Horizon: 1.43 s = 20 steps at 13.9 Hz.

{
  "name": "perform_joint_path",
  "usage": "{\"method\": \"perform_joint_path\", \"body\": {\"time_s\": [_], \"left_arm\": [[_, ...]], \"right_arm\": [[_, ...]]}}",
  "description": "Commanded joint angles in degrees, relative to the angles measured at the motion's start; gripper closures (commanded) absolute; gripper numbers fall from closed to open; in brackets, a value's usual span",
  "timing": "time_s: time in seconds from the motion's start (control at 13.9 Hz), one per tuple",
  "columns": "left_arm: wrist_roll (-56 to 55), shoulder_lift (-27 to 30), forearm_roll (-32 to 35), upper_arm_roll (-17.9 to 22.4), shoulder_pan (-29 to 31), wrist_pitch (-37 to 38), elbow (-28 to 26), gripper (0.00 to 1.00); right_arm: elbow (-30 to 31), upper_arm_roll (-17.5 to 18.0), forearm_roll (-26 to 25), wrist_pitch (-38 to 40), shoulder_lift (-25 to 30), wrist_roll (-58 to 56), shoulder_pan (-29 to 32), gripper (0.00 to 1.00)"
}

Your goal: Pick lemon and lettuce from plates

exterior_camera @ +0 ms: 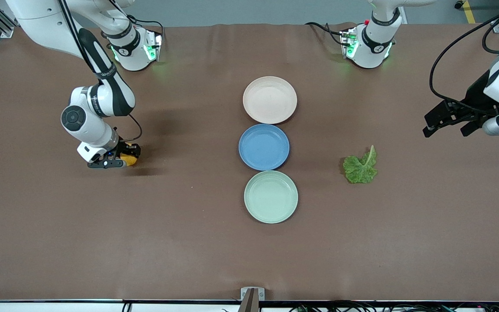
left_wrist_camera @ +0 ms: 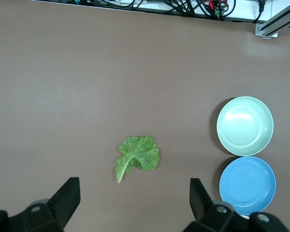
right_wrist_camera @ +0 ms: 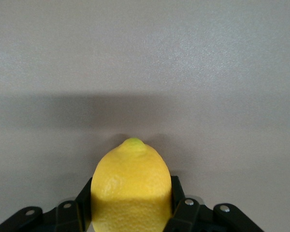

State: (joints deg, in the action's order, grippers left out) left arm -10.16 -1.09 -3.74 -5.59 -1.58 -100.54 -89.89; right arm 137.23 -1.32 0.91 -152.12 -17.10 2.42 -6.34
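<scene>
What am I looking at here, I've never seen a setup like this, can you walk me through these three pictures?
Two robot arms work at a brown table. The wide picture looks down from across it; the other two come from cameras on each arm's wrist. Three empty plates sit in a row: beige-pink plate, blue plate, mint green plate. The right gripper, low at the right arm's end of the table, has its fingers shut on the lemon. The left gripper hangs open above the lettuce, which lies on the bare table.
</scene>
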Motion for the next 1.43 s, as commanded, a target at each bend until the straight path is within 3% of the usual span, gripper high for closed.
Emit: {"method": "perform_joint_path", "body": {"time_s": [0.0, 0.07, 0.14, 0.22, 0.29, 0.43, 0.79, 1.08, 1.36], "left_arm": [[0.3, 0.2, 1.1, 0.1, 0.1, 1.5, 0.9, 0.00], [0.3, 0.2, 1.1, 0.1, 0.1, 1.5, 0.9, 0.00], [0.3, 0.2, 1.1, 0.1, 0.1, 1.5, 0.9, 0.00], [0.4, 0.3, 1.2, 0.1, 0.1, 1.6, 0.9, 0.00], [0.4, 0.3, 1.2, 0.1, 0.1, 1.6, 0.9, 0.00], [0.5, 0.4, 1.2, 0.1, 0.1, 1.7, 0.9, 0.00], [3.0, 0.4, 2.8, 0.2, 0.3, 2.1, 1.6, 0.00], [3.3, 0.4, 2.6, 0.1, 2.2, 2.9, 1.6, 0.00], [3.3, 0.5, 2.7, 0.1, 2.2, 2.9, 1.7, 0.00]], "right_arm": [[0.8, 0.7, 0.3, -0.6, 0.4, -0.6, 0.6, 0.89], [0.8, 0.9, 0.3, -0.5, 0.5, -0.5, 0.6, 0.88], [0.2, 0.9, 0.3, 0.0, 0.5, -0.5, 0.6, 0.79], [-0.4, 0.9, 0.3, 0.7, 0.5, -0.5, 0.6, 0.34], [-0.7, 0.9, 0.3, 1.3, 0.8, -0.5, 0.6, 0.01], [-3.8, 0.9, 0.3, 7.1, 2.0, -0.5, 0.5, 0.00], [-18.1, 0.4, 0.2, 31.9, 6.0, -0.7, 2.0, 0.00], [-23.9, 0.3, 0.0, 39.1, 9.2, -1.2, 4.2, 0.00], [-34.6, -0.1, -2.3, 51.1, 9.3, -3.7, 5.1, 0.00]]}}
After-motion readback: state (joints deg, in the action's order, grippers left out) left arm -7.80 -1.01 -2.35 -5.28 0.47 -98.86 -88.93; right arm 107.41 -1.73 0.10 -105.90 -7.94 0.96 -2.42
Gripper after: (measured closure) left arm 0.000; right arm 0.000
